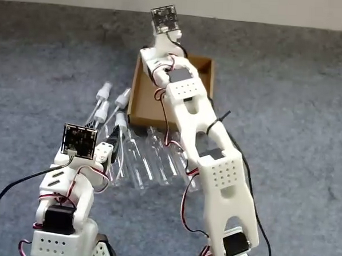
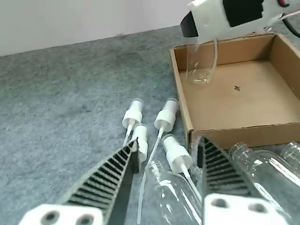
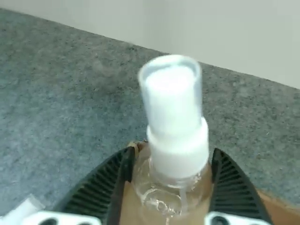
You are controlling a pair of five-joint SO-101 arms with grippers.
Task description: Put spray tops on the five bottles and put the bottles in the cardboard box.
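My right gripper [image 3: 173, 157] is opening around a clear bottle [image 3: 164, 192] with a white spray top [image 3: 173, 112] on it. This bottle [image 2: 201, 65] is upright over the cardboard box [image 2: 234, 98], near the box's far left corner. My left gripper [image 2: 167, 145] is open, low over the table just short of the box. A white spray top [image 2: 176, 152] lies between its fingers, beside a clear bottle [image 2: 168, 194] lying flat. Three more loose spray tops [image 1: 104, 91] lie left of the box [image 1: 139, 103]. Several capless bottles [image 1: 158, 153] lie in a row before it.
Grey carpet covers the table. The right arm [image 1: 215, 159] stretches over the row of bottles to the box. Open carpet lies left of the spray tops and right of the box.
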